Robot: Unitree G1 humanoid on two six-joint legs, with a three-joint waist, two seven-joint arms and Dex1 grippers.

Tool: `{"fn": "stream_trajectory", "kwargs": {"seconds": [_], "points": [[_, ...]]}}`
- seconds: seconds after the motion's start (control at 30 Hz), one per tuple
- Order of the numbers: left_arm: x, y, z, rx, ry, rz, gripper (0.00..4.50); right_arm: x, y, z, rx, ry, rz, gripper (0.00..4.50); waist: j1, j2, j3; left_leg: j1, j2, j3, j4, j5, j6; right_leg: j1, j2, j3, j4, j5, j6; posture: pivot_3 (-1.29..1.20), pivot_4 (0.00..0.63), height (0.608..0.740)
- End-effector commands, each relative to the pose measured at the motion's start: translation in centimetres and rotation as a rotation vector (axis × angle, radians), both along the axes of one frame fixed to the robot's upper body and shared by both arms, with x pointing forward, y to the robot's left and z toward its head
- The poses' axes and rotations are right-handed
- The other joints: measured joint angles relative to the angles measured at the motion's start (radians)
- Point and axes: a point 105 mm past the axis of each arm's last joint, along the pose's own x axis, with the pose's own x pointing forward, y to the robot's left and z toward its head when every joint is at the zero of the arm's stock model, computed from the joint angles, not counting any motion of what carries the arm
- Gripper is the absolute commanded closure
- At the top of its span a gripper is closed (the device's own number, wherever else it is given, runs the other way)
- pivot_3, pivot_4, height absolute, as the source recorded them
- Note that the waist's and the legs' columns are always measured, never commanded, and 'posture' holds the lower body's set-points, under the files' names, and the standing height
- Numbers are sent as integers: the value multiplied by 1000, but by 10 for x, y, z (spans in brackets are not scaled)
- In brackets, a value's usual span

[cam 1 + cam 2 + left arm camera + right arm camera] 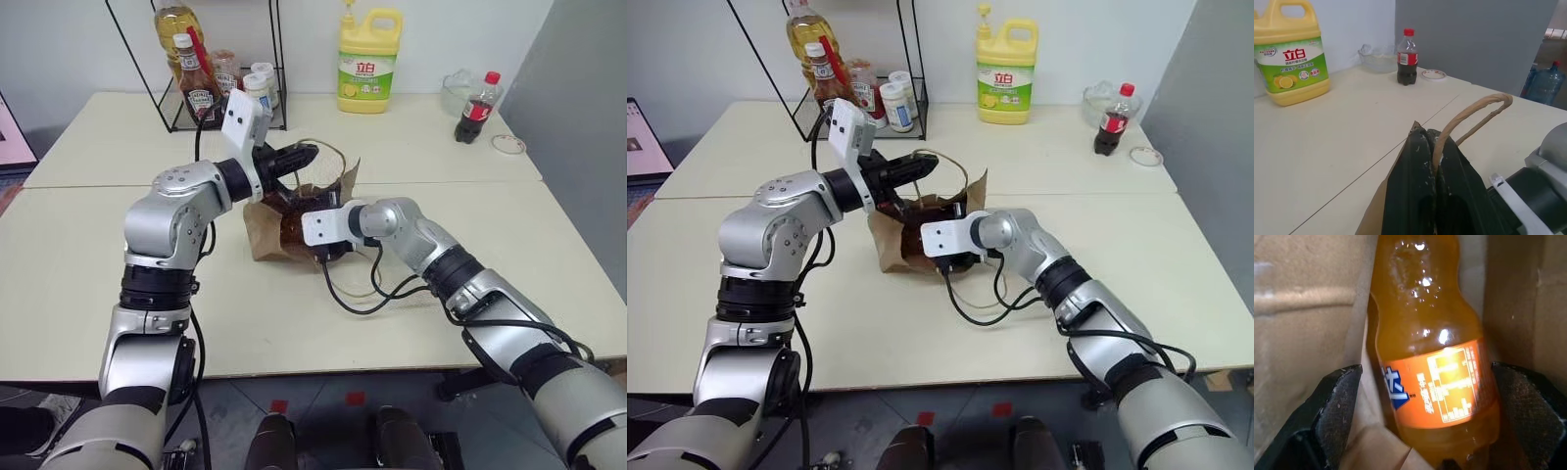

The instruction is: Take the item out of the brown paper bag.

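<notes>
We see the bag (266,227) on the tabletop (118,284), with its mouth held up and open. Our left tool (1432,166) is squeezed tight on one thin handle (1474,113) of the bag, and the handle loops up past its tips. Our right tool (1425,431) reaches into the bag. Its two fingers (1334,413) are spread wide apart, one on each side of the bottle (1430,357). They are not pressing on it. The bottle is inside the bag, with brown paper all around it. Far back stand a yellow jug (368,61) and a cola bottle (476,108).
</notes>
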Motion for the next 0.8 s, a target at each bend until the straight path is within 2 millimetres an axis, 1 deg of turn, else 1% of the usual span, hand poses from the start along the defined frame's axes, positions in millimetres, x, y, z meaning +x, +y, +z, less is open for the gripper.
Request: {"fn": "stream_trajectory", "kwargs": {"seconds": [0.03, 0.13, 0.23, 0.3, 0.33, 0.5, 0.63, 0.7, 0.8], "points": [[-4, -3, 15, -9, -67, -9, 4500, 7, -4, -7, -47, -16, -21, 40, -1, 0, 0, 0, 0, 0, 0, 0, 0, 0, 0, 0, 0, 0, 0, 0, 150, 740], [-4, -3, 14, -9, -67, -9, 4500, 11, -8, -14, -58, -2, -40, 40, 0, 0, 0, 0, 0, 0, 0, 0, 0, 0, 0, 0, 0, 0, 0, 0, 150, 740], [-4, -1, 14, -8, -67, -5, 4500, 14, -10, -12, -44, -10, -49, 632, 0, 0, 0, 0, 0, 0, 0, 0, 0, 0, 0, 0, 0, 0, 0, 0, 150, 740], [-4, -1, 14, -7, -66, -4, 4500, 15, -11, -10, -44, -22, -49, 1197, 0, 0, 0, 0, 0, 0, 0, 0, 0, 0, 0, 0, 0, 0, 0, 0, 150, 740], [-4, -1, 14, -6, -66, -4, 4500, 15, -11, -10, -45, -28, -48, 1283, 0, 0, 0, 0, 0, 0, 0, 0, 0, 0, 0, 0, 0, 0, 0, 0, 150, 740], [-3, -1, 15, 0, -67, -4, 4500, 16, -13, -7, -41, -56, -38, 1283, 0, 0, 0, 0, 0, 0, 0, 0, 0, 0, 0, 0, 0, 0, 0, 0, 150, 740], [-1, 2, 15, 9, -70, 11, 4500, 10, -14, 10, 18, -89, 17, 1283, 3, 0, 0, 0, 0, 0, 0, 0, 0, 0, 0, 0, 0, 0, 0, 0, 150, 740], [3, 7, 13, 19, -69, 38, 4500, 1, -16, 21, 46, -109, 65, 1283, 4, 0, 0, -1, 0, 0, 0, 0, 0, 0, 0, 0, -1, 0, 0, 0, 150, 740], [7, 13, 10, 26, -65, 75, 4500, -12, -21, 30, 66, -126, 121, 1283, 4, 0, 0, -2, 0, 0, 0, 0, 0, 0, 0, 0, -2, 0, 0, 0, 150, 740]]}}
